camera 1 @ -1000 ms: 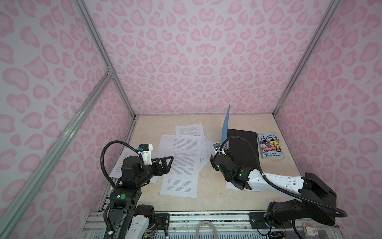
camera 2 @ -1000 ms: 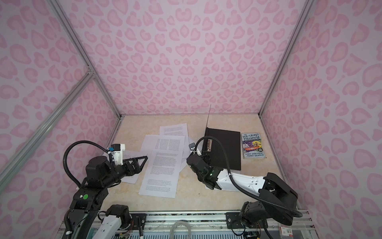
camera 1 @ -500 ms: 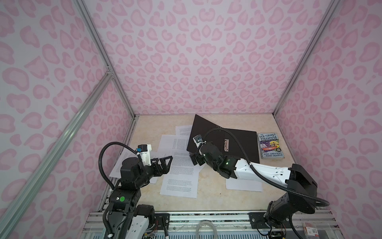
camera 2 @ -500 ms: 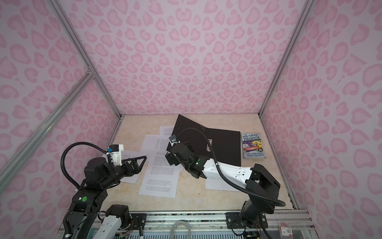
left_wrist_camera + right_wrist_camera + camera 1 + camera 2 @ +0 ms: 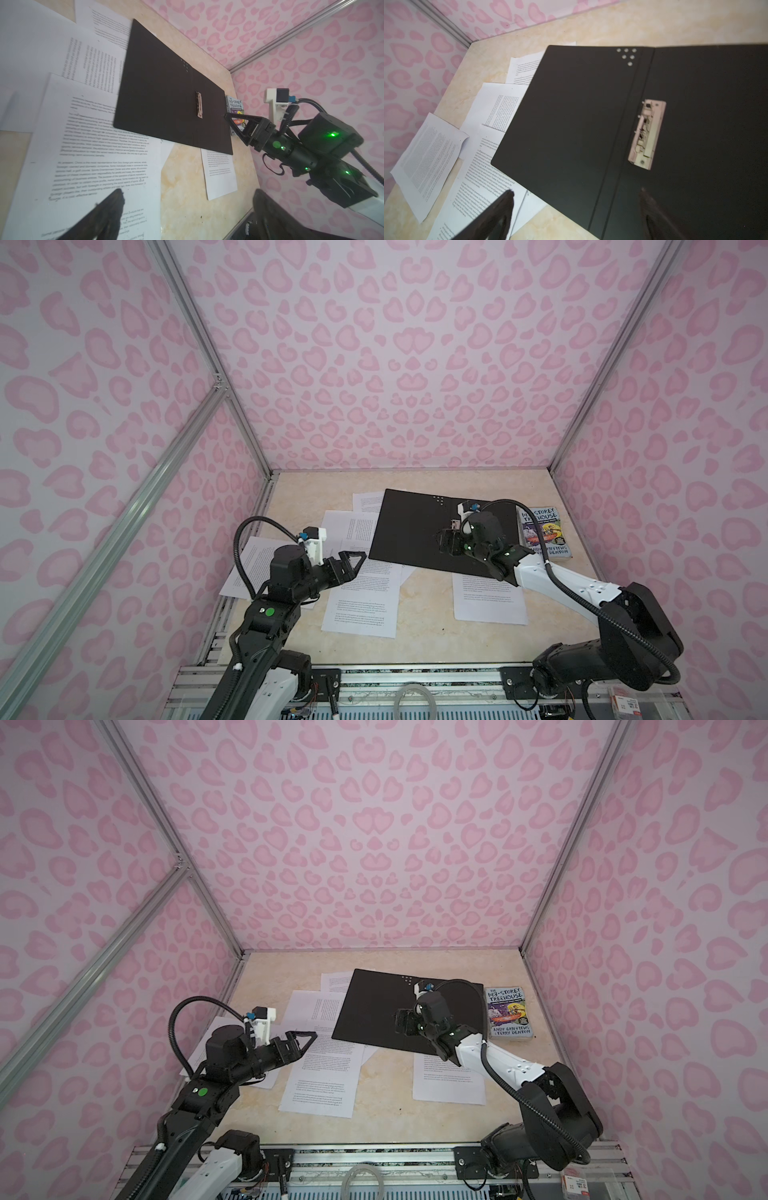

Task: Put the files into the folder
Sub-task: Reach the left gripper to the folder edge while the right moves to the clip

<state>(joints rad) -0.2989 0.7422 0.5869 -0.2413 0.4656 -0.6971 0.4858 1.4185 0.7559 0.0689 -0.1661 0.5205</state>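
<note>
Black folder [image 5: 407, 531] lies open flat on the surface [image 5: 424, 614], overlapping scattered white sheets [image 5: 361, 610] that look thin, limp and slippery, probably best pinched at a free edge; left fingers [image 5: 108, 209] and right fingers [image 5: 500, 209] are spread wide and empty.

Folder [image 5: 411, 531] lies open flat at centre-rear of table [image 5: 424, 639], left half over some of the files [image 5: 361, 601], which spread to its left & front-left. One sheet [image 5: 488, 601] sits in front, far edge under folder's right half. Book [image 5: 545, 533] just right of folder; clip [image 5: 646, 135] inside, by the spine fold
</note>
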